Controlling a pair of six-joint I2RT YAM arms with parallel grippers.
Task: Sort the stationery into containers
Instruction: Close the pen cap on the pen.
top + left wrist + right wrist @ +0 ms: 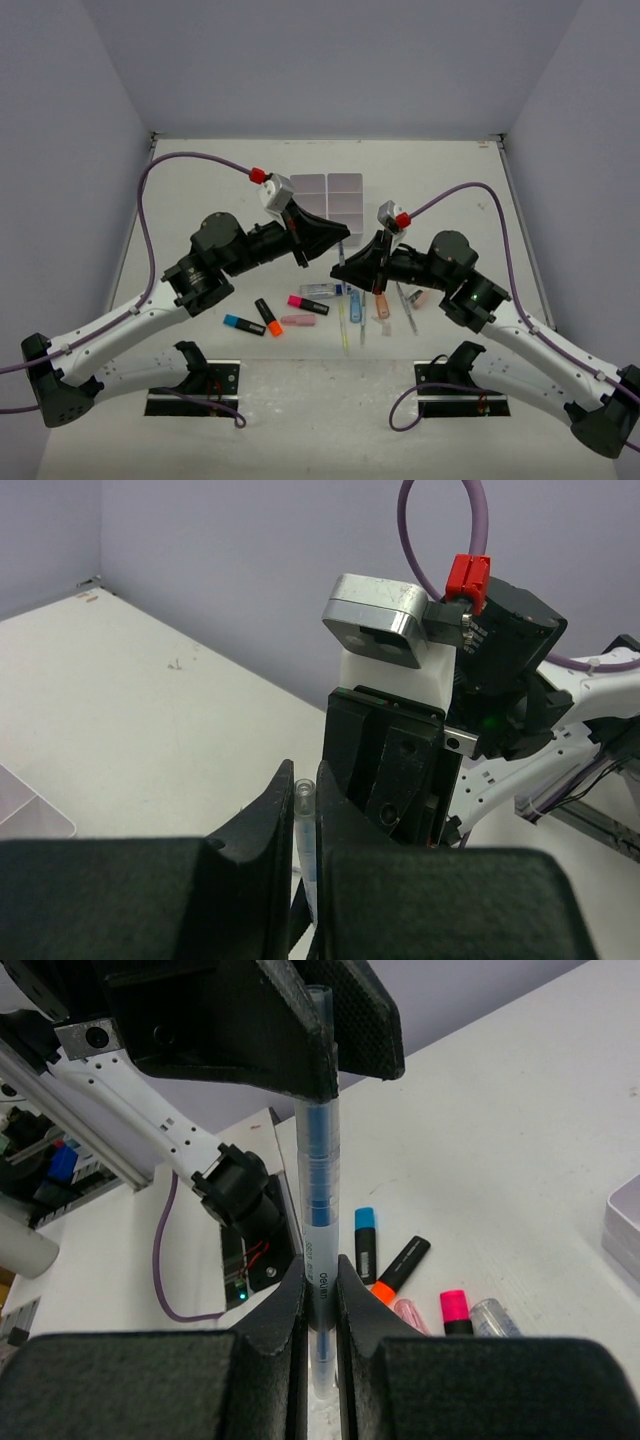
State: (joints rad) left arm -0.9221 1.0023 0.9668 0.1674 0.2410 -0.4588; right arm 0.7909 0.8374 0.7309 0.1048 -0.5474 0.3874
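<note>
A clear pen with a blue core (pixel 318 1160) is held upright between both grippers. My right gripper (pixel 320 1272) is shut on its lower barrel. My left gripper (pixel 303 782) is shut on its top end (pixel 303 805). In the top view the two grippers meet (pixel 342 255) just in front of the white six-compartment tray (pixel 327 197). On the table lie blue (pixel 243 324), orange (pixel 268 316) and pink (pixel 308 303) highlighters, a pink eraser (pixel 297 321), a glue pen (pixel 322 290) and several thin pens (pixel 362 318).
The tray's corner shows at the right edge of the right wrist view (pixel 625 1225) and at the left edge of the left wrist view (pixel 30 818). The arm bases (pixel 190 385) sit at the near edge. Walls enclose the table on three sides.
</note>
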